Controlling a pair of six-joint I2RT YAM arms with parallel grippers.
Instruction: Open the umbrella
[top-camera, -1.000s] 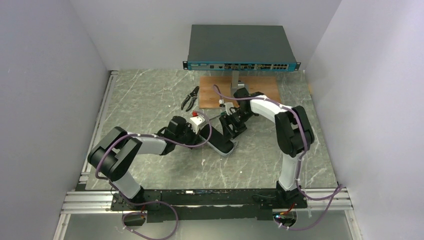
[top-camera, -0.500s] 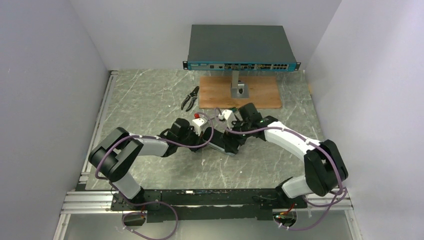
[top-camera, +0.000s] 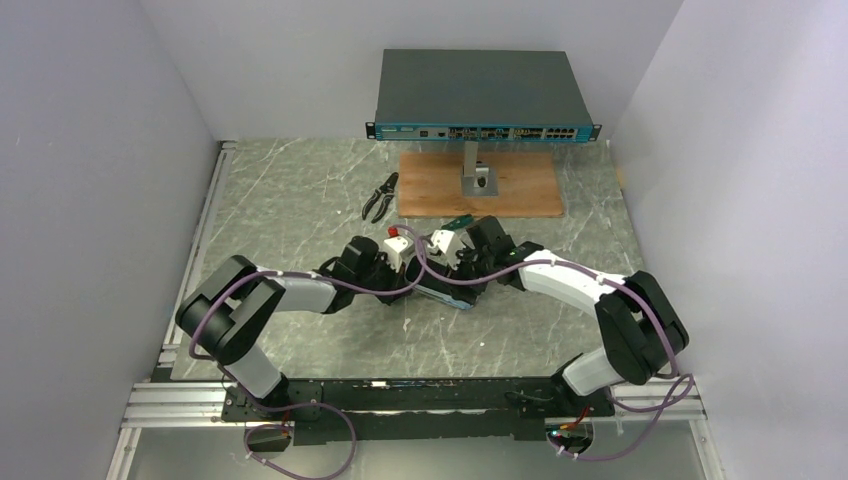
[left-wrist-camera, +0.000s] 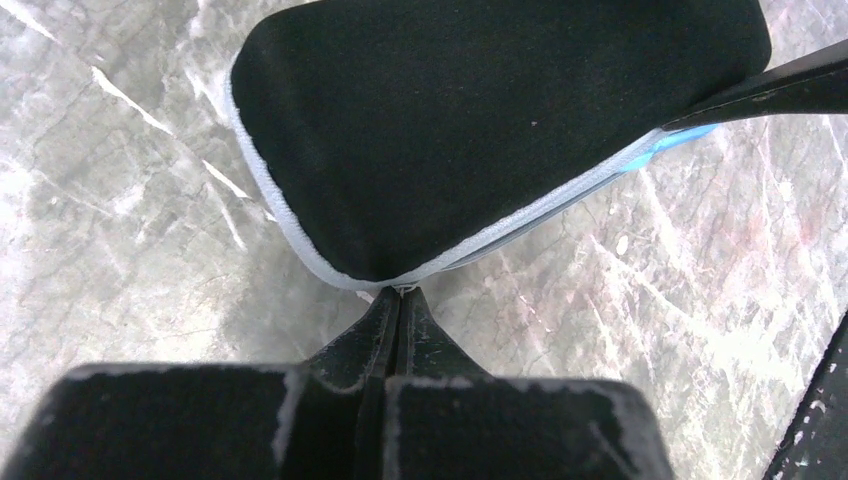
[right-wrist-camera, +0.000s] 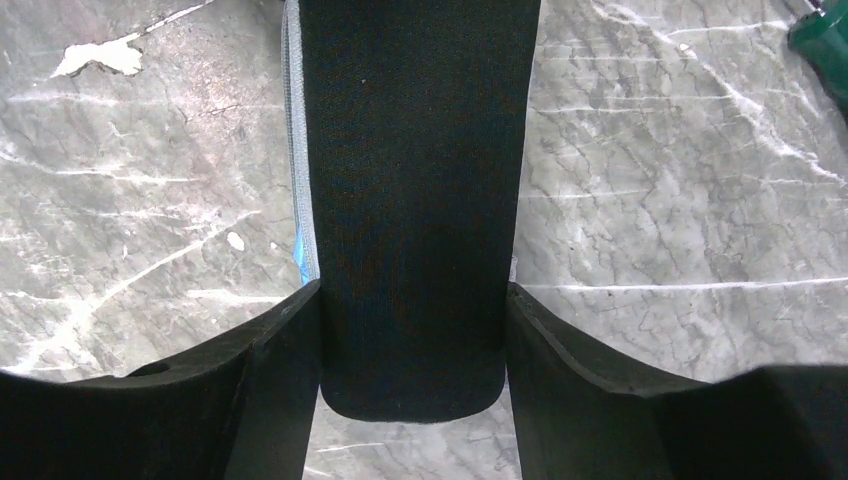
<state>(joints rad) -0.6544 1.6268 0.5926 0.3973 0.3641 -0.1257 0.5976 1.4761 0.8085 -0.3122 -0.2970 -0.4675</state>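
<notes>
The umbrella (top-camera: 438, 291) lies compacted on the marble table, a black oblong with a pale-blue seam. In the left wrist view the umbrella (left-wrist-camera: 480, 130) fills the top. My left gripper (left-wrist-camera: 400, 292) is shut, its tips pinching a small tab at the umbrella's pale seam. In the top view the left gripper (top-camera: 410, 281) is at the umbrella's left end. My right gripper (top-camera: 466, 280) is at its right end. In the right wrist view the umbrella (right-wrist-camera: 410, 180) runs between the fingers (right-wrist-camera: 280, 370), which press on both long sides. The shaft, canopy and handle are hidden.
Black-handled pliers (top-camera: 379, 197) lie at the back left of the arms. A network switch (top-camera: 485, 95) stands on a post over a wooden board (top-camera: 520, 187). A green handle (right-wrist-camera: 825, 40) shows at the right wrist view's top right. Grey walls close in on both sides.
My right arm has swung from the far side to the near right, elbow out, and its gripper now straddles the umbrella's right end. The left arm has barely moved.
</notes>
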